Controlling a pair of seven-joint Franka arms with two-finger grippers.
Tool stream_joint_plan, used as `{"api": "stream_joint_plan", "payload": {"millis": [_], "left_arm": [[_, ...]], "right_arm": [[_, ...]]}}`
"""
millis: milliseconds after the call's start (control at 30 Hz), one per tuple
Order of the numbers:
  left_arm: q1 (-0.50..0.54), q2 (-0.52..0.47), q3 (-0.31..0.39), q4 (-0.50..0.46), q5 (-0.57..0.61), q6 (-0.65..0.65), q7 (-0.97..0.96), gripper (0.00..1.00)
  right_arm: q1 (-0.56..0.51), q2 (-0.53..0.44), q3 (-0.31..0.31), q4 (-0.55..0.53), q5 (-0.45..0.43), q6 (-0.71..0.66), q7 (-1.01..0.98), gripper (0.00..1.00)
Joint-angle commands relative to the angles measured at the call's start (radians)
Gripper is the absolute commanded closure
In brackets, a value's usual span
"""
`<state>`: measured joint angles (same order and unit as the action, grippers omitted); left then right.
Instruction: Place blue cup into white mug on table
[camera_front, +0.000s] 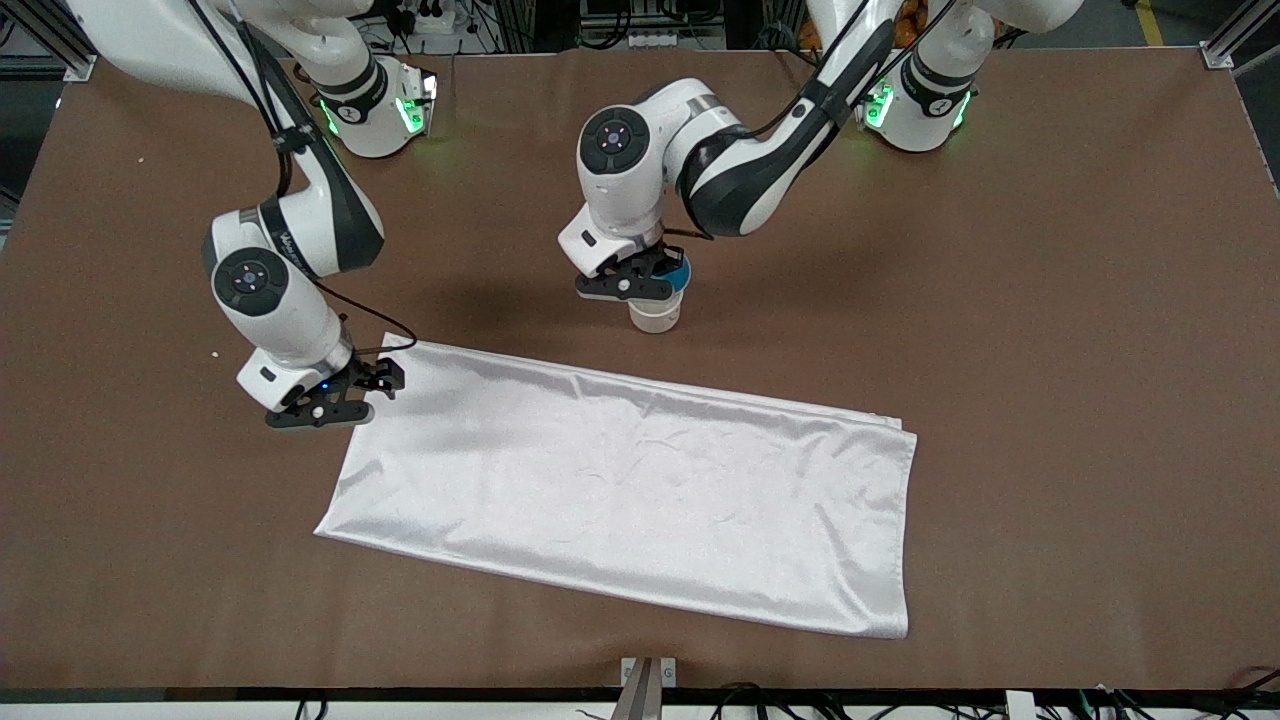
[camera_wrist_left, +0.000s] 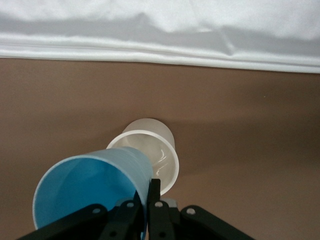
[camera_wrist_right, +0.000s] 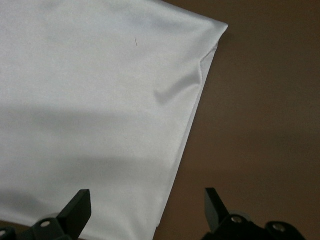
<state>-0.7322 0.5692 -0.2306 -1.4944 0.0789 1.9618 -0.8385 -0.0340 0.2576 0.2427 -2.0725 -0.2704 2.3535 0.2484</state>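
Note:
The blue cup (camera_front: 681, 271) (camera_wrist_left: 90, 187) hangs tilted just above the white mug (camera_front: 656, 316) (camera_wrist_left: 152, 150), which stands upright on the brown table (camera_front: 1000, 300) near its middle. My left gripper (camera_front: 668, 283) (camera_wrist_left: 148, 200) is shut on the cup's wall, one finger inside the rim and one outside. The cup's base sits over the mug's open mouth, and the mug looks empty. My right gripper (camera_front: 365, 395) (camera_wrist_right: 146, 200) waits open with nothing between its fingers, well above the corner of the cloth at the right arm's end.
A white satin cloth (camera_front: 620, 490) (camera_wrist_left: 200, 30) (camera_wrist_right: 100, 100) lies flat on the table, nearer to the front camera than the mug, with a narrow strip of bare table between them.

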Motion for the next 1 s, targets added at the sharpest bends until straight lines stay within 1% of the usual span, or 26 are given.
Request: {"api": "stream_joint_plan", "payload": {"millis": [0,100,233,300,400,567,667,833,967], "left_arm": [[-0.027,0.037,0.011,0.037,0.041,-0.001,-0.034,1.0],[-0.03,0.04,0.01,0.036,0.042,-0.001,-0.033,1.0],[-0.036,0.044,0.008,0.031,0.045,-0.001,-0.034,1.0],[-0.038,0.049,0.008,0.031,0.047,-0.001,-0.034,1.0],[-0.038,0.066,0.01,0.031,0.047,-0.001,-0.034,1.0],[-0.038,0.084,0.01,0.031,0.05,0.0,-0.033,1.0],[-0.047,0.1,0.01,0.031,0.074,0.014,-0.034,1.0],[-0.05,0.115,0.008,0.031,0.079,0.035,-0.034,1.0],[-0.05,0.116,0.01,0.033,0.078,0.037,-0.034,1.0]], "right_arm": [[-0.055,-0.159,0.018,-0.107,0.075,-0.022,-0.122,0.0],[-0.082,-0.21,0.017,-0.106,0.141,-0.094,-0.223,0.0],[-0.135,-0.28,0.009,-0.098,0.262,-0.19,-0.375,0.0],[-0.165,-0.307,0.009,-0.086,0.298,-0.253,-0.435,0.0],[-0.199,-0.328,0.009,-0.04,0.306,-0.35,-0.468,0.0],[-0.216,-0.339,-0.002,0.066,0.306,-0.494,-0.466,0.0],[-0.218,-0.336,-0.016,0.138,0.304,-0.558,-0.462,0.0],[-0.225,-0.322,-0.016,0.247,0.301,-0.623,-0.46,0.0],[-0.227,-0.317,-0.016,0.294,0.295,-0.648,-0.46,0.0]]}}
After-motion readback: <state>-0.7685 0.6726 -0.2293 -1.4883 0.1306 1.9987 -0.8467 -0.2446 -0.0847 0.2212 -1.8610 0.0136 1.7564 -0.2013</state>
